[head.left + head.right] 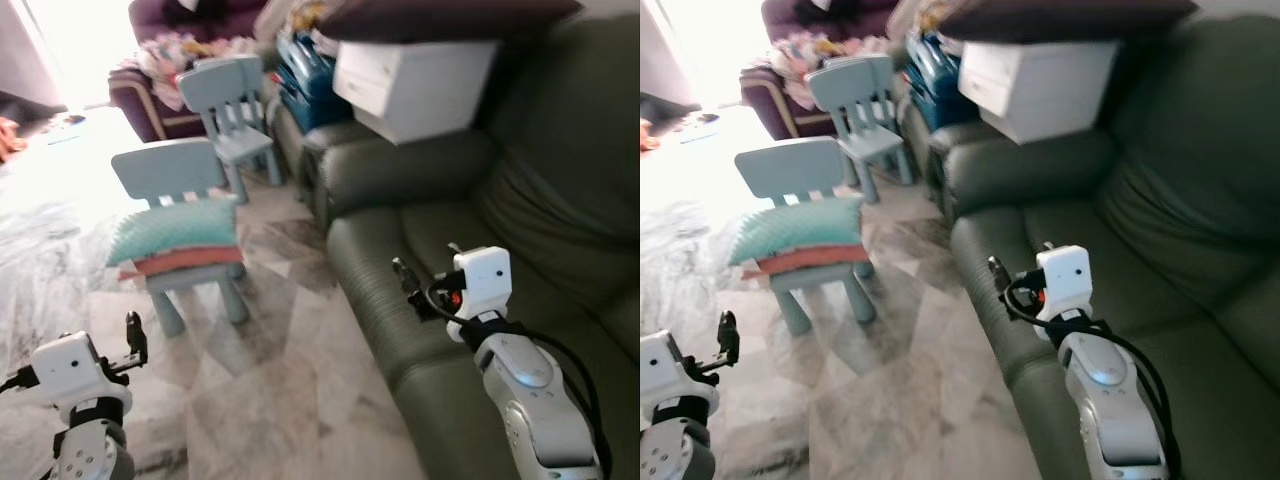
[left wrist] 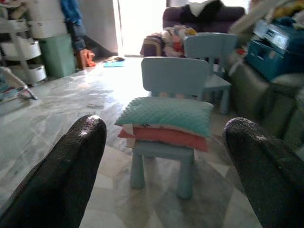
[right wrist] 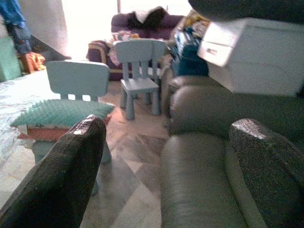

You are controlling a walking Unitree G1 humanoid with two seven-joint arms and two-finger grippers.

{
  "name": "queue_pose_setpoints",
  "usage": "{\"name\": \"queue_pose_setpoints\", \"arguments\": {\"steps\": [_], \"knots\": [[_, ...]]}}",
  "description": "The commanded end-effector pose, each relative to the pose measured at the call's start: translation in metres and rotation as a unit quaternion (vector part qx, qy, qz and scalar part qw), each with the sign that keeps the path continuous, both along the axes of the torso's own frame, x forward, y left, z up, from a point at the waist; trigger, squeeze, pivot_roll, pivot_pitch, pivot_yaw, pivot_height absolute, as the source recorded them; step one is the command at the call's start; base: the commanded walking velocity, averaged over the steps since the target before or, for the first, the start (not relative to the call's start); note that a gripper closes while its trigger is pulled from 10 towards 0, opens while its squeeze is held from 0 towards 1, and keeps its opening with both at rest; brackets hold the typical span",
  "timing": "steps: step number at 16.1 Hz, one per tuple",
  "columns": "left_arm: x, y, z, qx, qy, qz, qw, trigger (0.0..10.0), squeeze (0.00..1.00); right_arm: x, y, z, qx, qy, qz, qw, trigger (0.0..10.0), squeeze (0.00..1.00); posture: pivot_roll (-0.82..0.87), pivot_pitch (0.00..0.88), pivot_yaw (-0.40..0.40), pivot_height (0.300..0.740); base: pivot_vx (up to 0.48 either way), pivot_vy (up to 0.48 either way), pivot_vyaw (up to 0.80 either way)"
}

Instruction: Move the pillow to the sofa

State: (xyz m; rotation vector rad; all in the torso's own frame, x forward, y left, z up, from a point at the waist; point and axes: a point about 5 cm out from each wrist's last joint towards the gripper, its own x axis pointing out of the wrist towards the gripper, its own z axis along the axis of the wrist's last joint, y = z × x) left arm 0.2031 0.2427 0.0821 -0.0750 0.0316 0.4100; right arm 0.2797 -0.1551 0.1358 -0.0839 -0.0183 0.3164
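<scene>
A teal pillow (image 1: 172, 230) lies on top of a salmon-pink one (image 1: 188, 261) on a small light-blue chair (image 1: 175, 200) left of centre. The dark green sofa (image 1: 480, 240) fills the right side. My left gripper (image 1: 133, 340) hangs low at the lower left, open, well short of the chair; its wrist view looks at the teal pillow (image 2: 166, 115) between the black fingers (image 2: 71, 171). Over the sofa's front seat cushion hovers my right gripper (image 1: 405, 280), open and empty, with the sofa seat (image 3: 194, 190) ahead of it.
A second light-blue chair (image 1: 232, 110) stands behind the first. A white box (image 1: 415, 85) and blue bins (image 1: 305, 70) sit on the sofa's far end. A purple couch (image 1: 165, 100) with clutter stands at the back. Marble floor (image 1: 270, 380) lies between chair and sofa.
</scene>
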Motion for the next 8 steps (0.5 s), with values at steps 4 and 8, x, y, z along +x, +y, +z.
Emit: {"name": "queue_pose_setpoints", "arguments": {"steps": [4,8], "knots": [[0.0015,0.0037,-0.0020,-0.023,0.008,0.024,0.999,10.0,0.00,0.0005,0.0082,0.0035,0.007,-0.006,0.017,1.000,10.0,0.00,-0.17,0.003,0.066,0.740,0.000,0.000,0.00],[0.0014,0.0037,-0.0050,-0.043,0.017,0.024,0.999,10.0,0.00,-0.0001,0.0081,0.0028,0.008,-0.004,0.015,1.000,10.0,0.00,-0.17,0.009,0.067,0.740,0.000,0.287,0.00]]}}
